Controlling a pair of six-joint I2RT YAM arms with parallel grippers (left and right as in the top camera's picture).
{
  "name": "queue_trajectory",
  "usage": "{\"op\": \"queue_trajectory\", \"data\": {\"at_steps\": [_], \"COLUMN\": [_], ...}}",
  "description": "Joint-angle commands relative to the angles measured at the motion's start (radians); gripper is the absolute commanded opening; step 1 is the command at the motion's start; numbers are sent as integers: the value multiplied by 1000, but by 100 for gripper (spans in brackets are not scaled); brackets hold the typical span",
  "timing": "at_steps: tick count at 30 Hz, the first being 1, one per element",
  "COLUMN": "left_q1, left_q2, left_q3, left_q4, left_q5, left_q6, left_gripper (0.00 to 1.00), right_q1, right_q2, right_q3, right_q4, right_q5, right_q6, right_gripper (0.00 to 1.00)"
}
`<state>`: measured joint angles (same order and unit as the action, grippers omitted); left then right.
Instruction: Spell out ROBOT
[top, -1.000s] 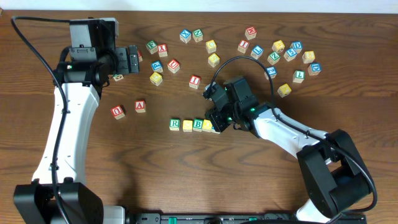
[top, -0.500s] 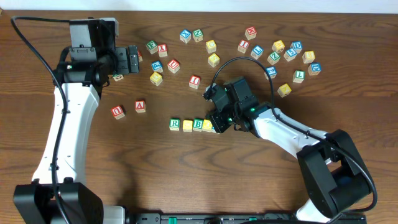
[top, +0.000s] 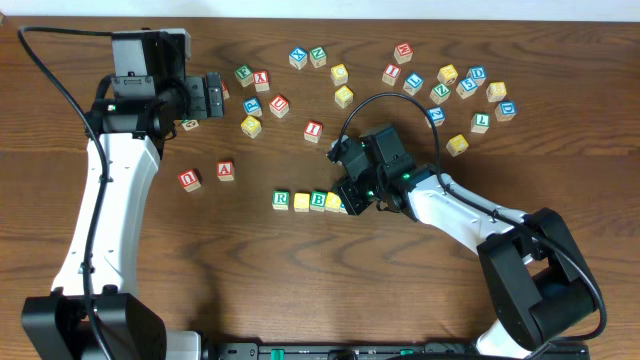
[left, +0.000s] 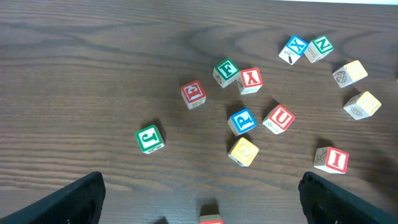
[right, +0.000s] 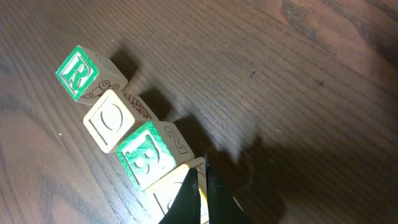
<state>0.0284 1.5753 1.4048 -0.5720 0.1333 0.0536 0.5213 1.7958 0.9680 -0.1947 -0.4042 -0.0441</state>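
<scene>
Though closed, right pincer (right: 204, 182) low against 4th cube (right: 165, 188)

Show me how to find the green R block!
On the brown table, find the short row of cubes by the right gripper. The R cube sits at the end farthest from that gripper. It alone shows a green R.

Dark brown wood-grain table (top: 250, 290); pale strip (top: 400, 3) along far edge; soft even light.

No visible change since the earlier pictures, right gripper (right: 202, 183) unmoved, cube row (top: 309, 200) unshifted
</scene>
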Motion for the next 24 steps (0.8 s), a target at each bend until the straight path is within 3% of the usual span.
{"op": "queue_trajectory", "data": {"at_steps": [1,24], "left_q1": [1,1], "left_q2": [-16,-16], "left_q3": [13,13], "left_q4": [0,0], "left_q5": [13,13], "left_q6": [6,6], "left_gripper": [98,98], "right_q1": [4,21], "right_q2": [7,7], "right_q3": [19,19], "right_q4": [-5,-23], "right_q5": [2,5], "right_q6": [2,2], "right_gripper": [1,1]}}
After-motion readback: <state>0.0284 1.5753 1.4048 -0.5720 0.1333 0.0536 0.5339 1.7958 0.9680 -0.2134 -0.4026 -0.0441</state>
